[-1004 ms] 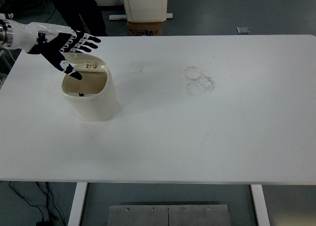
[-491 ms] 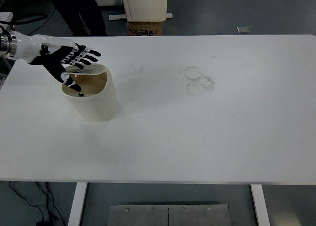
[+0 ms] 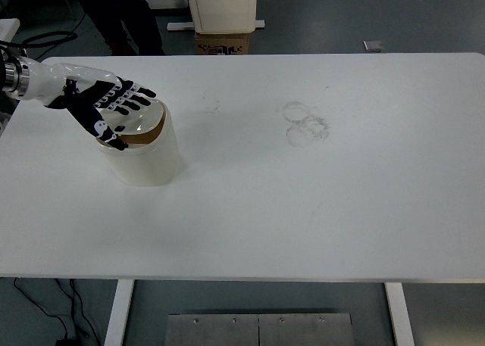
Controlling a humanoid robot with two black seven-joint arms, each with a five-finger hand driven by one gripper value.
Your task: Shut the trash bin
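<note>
Cream trash bin [image 3: 144,153], upper left of the frame, now shows its lid [image 3: 144,123] tipped nearly flat, not raised as before. Left hand [image 3: 98,101], fingers [image 3: 130,98] spread, presses it; closure looks almost done.

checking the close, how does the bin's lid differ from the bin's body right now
The lid is a thin flap lying tilted over the opening; the trash bin body is a tall rounded tub standing upright. The left hand rests on the lid, not on the body. A dark brownish gap shows along the lid's near edge, while the body is unbroken. Both are cream coloured.
</note>
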